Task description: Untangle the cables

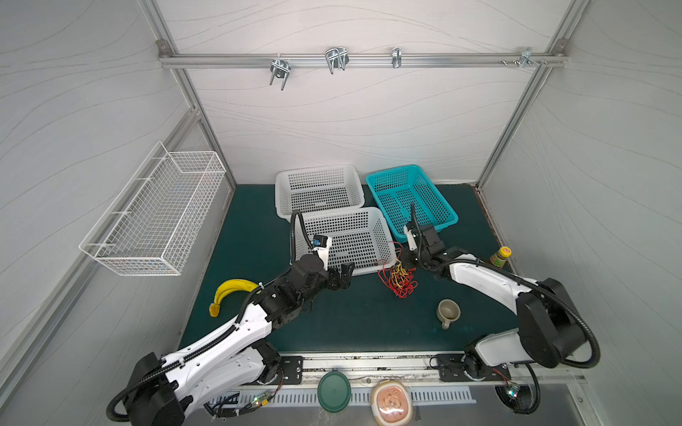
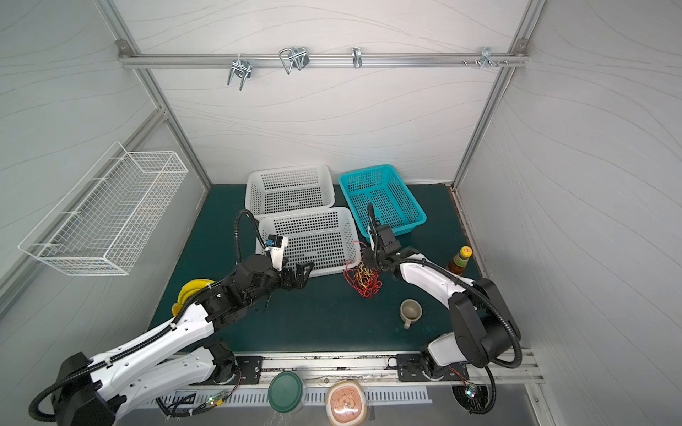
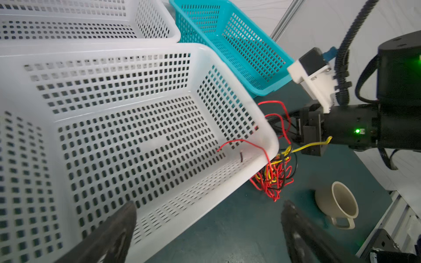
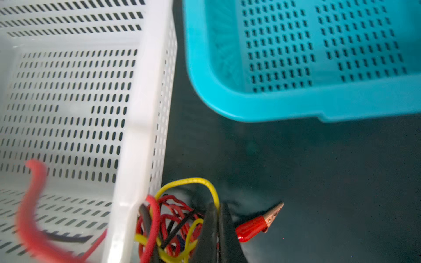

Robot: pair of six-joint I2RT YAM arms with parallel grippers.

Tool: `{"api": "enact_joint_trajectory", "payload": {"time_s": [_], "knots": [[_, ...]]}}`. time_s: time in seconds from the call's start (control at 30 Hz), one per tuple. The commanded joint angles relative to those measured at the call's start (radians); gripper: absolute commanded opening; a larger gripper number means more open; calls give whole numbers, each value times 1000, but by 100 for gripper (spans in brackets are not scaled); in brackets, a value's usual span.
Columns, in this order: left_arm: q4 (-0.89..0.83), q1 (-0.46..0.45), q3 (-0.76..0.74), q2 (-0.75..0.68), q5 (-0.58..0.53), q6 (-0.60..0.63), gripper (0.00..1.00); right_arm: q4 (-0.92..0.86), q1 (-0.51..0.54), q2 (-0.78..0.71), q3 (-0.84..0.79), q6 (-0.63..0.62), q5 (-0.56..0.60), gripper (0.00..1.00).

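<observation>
The cables [image 1: 399,281] [image 2: 364,280] are a tangle of thin red, yellow and black wires beside the front right corner of the near white basket [image 1: 383,236]. My right gripper [image 1: 405,264] [image 2: 368,264] [image 4: 218,206] is shut on a yellow strand at the top of the bundle [image 4: 173,224], and the rest hangs below it. A red alligator clip [image 4: 258,225] sticks out beside its fingers. One red strand [image 3: 241,143] drapes over the basket corner. My left gripper [image 1: 347,272] [image 2: 306,270] [image 3: 208,205] is open and holds nothing, to the left of the tangle [image 3: 274,175] by the basket's front rim.
A second white basket [image 1: 284,191] and a teal basket [image 1: 448,221] stand behind. A beige mug [image 1: 448,312] lies in front of the tangle. A sauce bottle [image 1: 501,256] stands at the right edge, and a banana [image 1: 230,291] lies at the left. A wire rack [image 1: 155,217] hangs on the left wall.
</observation>
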Motion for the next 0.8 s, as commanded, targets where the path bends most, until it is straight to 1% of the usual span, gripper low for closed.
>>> {"api": "enact_joint_trajectory", "payload": {"time_s": [0.0, 0.2, 0.27, 0.37, 0.43, 0.5, 0.57, 0.67, 0.77], "knots": [[25, -2, -3, -43, -26, -20, 99, 53, 64, 54, 70, -46, -74, 0], [-2, -2, -7, -90, -38, -18, 100, 79, 158, 167, 166, -54, -142, 0], [-7, -3, -5, -93, -40, -14, 100, 97, 186, 207, 203, -51, -186, 0], [-5, -2, -2, -85, -37, -8, 100, 97, 222, 261, 268, -48, -219, 0], [-3, -2, 2, -72, -29, -1, 100, 83, 230, 271, 295, -33, -197, 0], [-2, -3, 12, -54, -22, 4, 99, 76, 227, 248, 294, -11, -143, 0], [-1, -3, 27, -29, -12, 13, 98, 63, 221, 192, 280, -6, -110, 0], [6, -2, 52, 13, -1, 27, 95, 1, 215, 83, 266, -36, -87, 0], [40, -3, 67, 49, 24, 45, 92, -60, 208, -38, 249, -63, -91, 0]]}}
